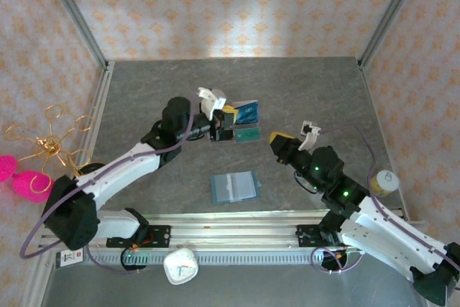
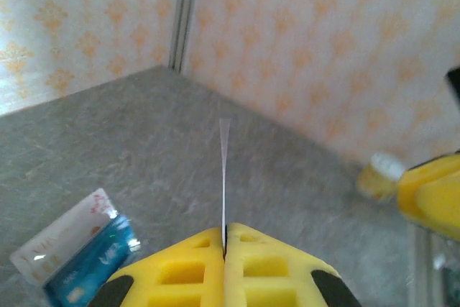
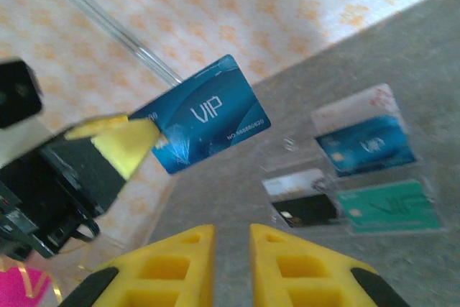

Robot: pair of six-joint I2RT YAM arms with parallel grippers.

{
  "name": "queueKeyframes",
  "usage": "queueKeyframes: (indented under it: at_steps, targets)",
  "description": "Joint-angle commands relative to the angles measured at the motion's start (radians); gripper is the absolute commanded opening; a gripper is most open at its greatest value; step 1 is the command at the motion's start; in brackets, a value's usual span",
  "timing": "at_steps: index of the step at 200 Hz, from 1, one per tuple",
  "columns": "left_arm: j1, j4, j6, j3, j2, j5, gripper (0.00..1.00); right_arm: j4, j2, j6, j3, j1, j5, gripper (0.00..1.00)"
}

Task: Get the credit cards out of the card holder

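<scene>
Card (image 3: pixel 205 114) | left wrist: edge-on | right wrist: blue VIP face

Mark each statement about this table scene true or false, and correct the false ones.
1. The left gripper pinches a blue VIP card. True.
2. The right gripper holds the green card. False: its jaws stand apart and empty; the green card lies on the table.
3. The wallet lies on the table, apart from both grippers. True.
4. The blue VIP card lies flat on the table. False: it is held up in the air.
</scene>
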State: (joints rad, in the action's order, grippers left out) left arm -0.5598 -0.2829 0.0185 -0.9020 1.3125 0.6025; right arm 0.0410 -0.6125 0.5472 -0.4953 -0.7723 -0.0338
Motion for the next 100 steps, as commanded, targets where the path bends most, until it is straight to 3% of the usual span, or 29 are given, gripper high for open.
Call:
queueKeyframes:
  at_steps: [1, 45, 100]
  targets:
    - [0.021, 0.238, -0.327, -0.087, 0.063, 0.033, 0.00, -0.081, -0.009, -0.030, 0.003, 0.021, 0.035, 0.18]
    - [0.040, 0.270, -0.451, -0.185, 0.193, 0.050, 0.00, -0.064, -0.034, -0.026, 0.006, 0.111, 0.060, 0.15]
    - [0.084, 0.285, -0.526, -0.307, 0.352, 0.111, 0.00, -0.014, -0.096, -0.027, 0.012, 0.302, -0.048, 0.14]
